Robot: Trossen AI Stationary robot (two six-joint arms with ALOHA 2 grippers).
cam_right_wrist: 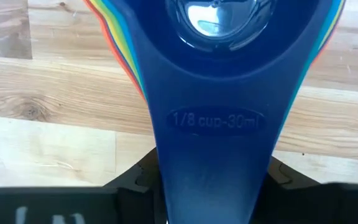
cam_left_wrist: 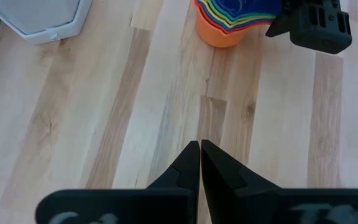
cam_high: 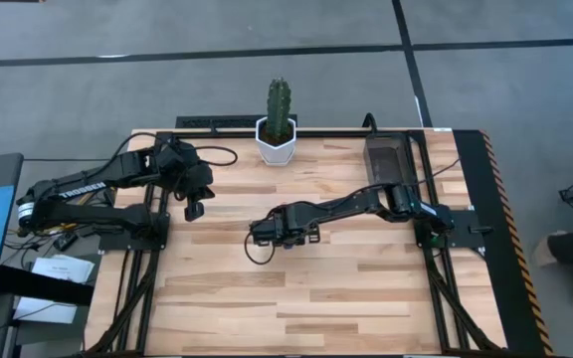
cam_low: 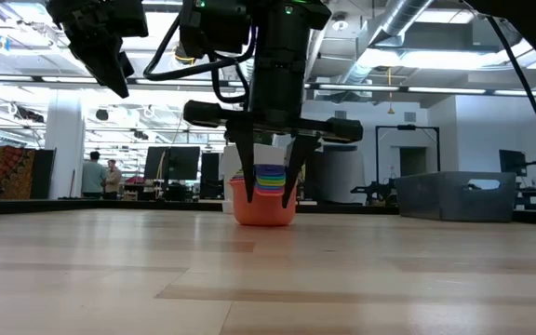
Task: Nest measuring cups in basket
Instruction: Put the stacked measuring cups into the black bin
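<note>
While nested, measuring cups [cam_low: 266, 195] sit on table | between right claw [cam_low: 266, 197] fingers.

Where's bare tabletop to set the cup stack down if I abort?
The table's near half, below both arms, is bare. Crowded: mid-table, where the right claw straddles the nested measuring cups; cactus pot and basket along the far edge; left claw far left.
</note>
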